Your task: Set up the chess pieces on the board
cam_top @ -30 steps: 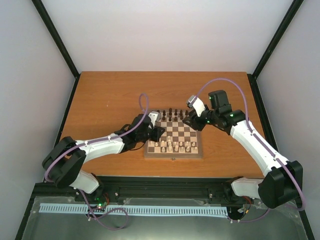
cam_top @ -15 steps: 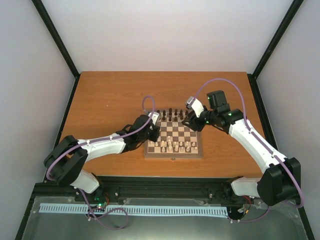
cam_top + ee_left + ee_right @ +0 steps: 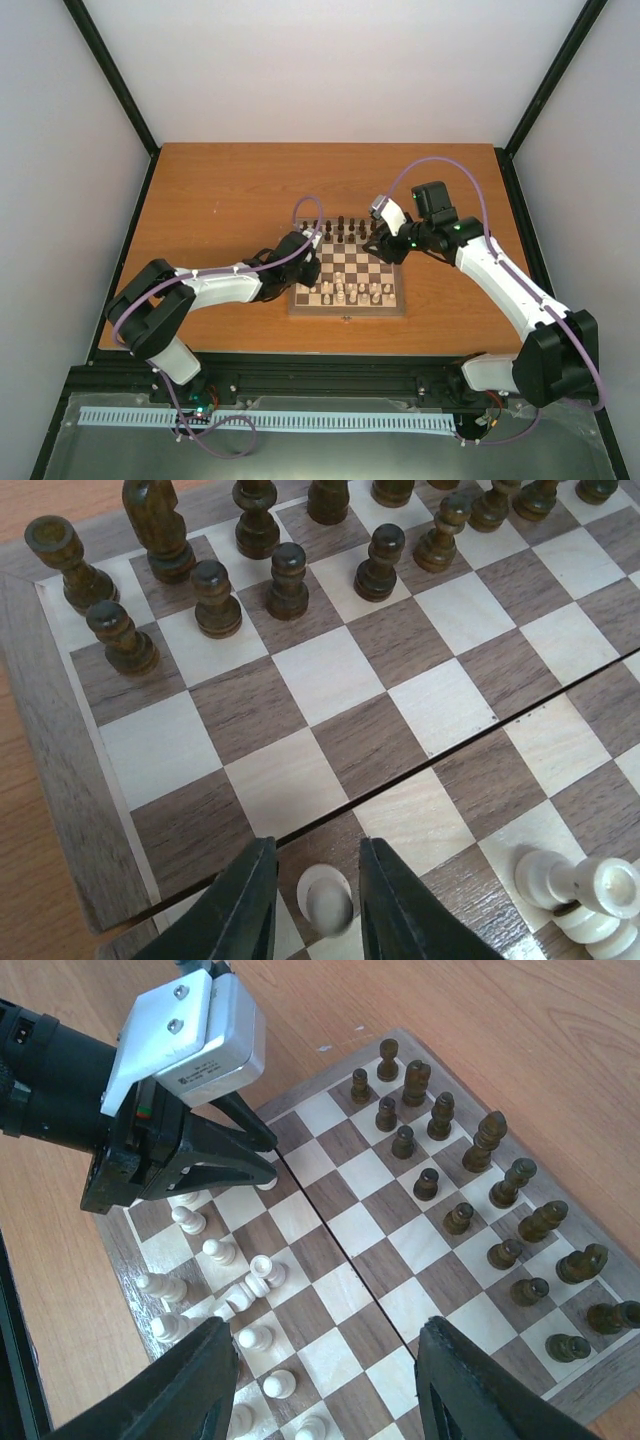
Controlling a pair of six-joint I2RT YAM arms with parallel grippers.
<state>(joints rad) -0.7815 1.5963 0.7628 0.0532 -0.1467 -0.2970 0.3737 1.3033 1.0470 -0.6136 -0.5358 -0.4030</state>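
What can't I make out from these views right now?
- Left wrist: the base of the pale cream wooden pawn between the left hand's fingers is hidden by its own head and those fingers.
- Top external: piece types on the checkered wooden chessboard are too small.
- Right wrist: the left hand's body hides the board squares beneath it.

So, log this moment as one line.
left gripper: open, straddling cream pawn | right gripper: open, above board | cream pieces: some toppled
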